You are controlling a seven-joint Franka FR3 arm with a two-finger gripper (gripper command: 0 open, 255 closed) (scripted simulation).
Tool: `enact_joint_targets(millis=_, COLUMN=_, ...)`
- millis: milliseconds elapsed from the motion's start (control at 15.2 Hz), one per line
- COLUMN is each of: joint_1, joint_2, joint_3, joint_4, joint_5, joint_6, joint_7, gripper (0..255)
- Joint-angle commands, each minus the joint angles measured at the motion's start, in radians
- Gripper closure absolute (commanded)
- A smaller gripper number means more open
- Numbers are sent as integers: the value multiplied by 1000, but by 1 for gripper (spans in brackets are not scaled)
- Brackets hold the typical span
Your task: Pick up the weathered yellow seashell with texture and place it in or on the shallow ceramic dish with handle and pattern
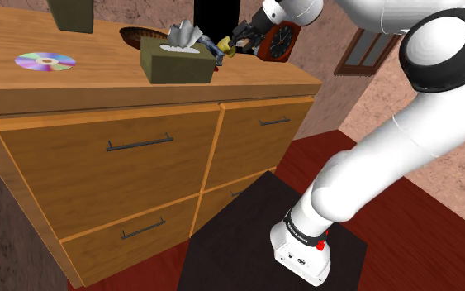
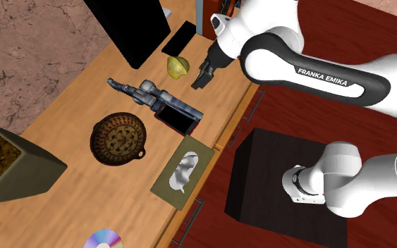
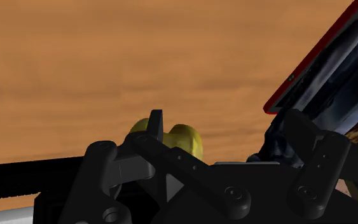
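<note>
The yellow seashell [image 2: 178, 66] lies on the wooden dresser top [image 2: 77, 106], in front of a dark monitor [image 2: 130, 28]. My black gripper [image 2: 202, 75] hangs low just beside the shell, on the side toward the dresser's front edge. In the wrist view the fingers stand apart and the shell [image 3: 185, 137] sits by one fingertip [image 3: 155, 124], not clasped. The gripper [image 3: 227, 130] is open. The brown patterned dish with a small handle [image 2: 119, 139] rests further along the top, past a red-framed object [image 2: 178, 118]. From the shoulder, gripper [image 1: 240, 40] and shell [image 1: 232, 51] are behind the tissue box [image 1: 177, 62].
A grey hand tool [image 2: 137, 90] lies between shell and dish. A tissue box [image 2: 182, 171] stands near the front edge, a CD [image 2: 104, 239] beyond it, and a plant pot [image 2: 6, 165] at the back. A red clock [image 1: 282, 41] stands by the gripper.
</note>
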Motion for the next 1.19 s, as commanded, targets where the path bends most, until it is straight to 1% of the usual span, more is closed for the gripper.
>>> enact_joint_targets(millis=0, joint_1=6, joint_2=57, joint_3=-43, joint_4=62, joint_5=87, joint_6=2, joint_7=-51, gripper=0)
enact_joint_targets(millis=132, joint_1=7, joint_2=124, joint_3=-83, joint_4=131, joint_5=182, joint_6=-5, joint_7=-103, gripper=0)
enact_joint_targets(millis=330, joint_1=-12, joint_2=232, joint_3=-132, joint_4=246, joint_5=336, joint_6=-35, joint_7=-176, gripper=0)
enact_joint_targets(millis=858, joint_1=-5, joint_2=296, joint_3=-115, joint_4=242, joint_5=390, joint_6=22, joint_7=-204, gripper=0)
enact_joint_targets(millis=1122, joint_1=-5, joint_2=296, joint_3=-115, joint_4=242, joint_5=390, joint_6=22, joint_7=-204, gripper=0)
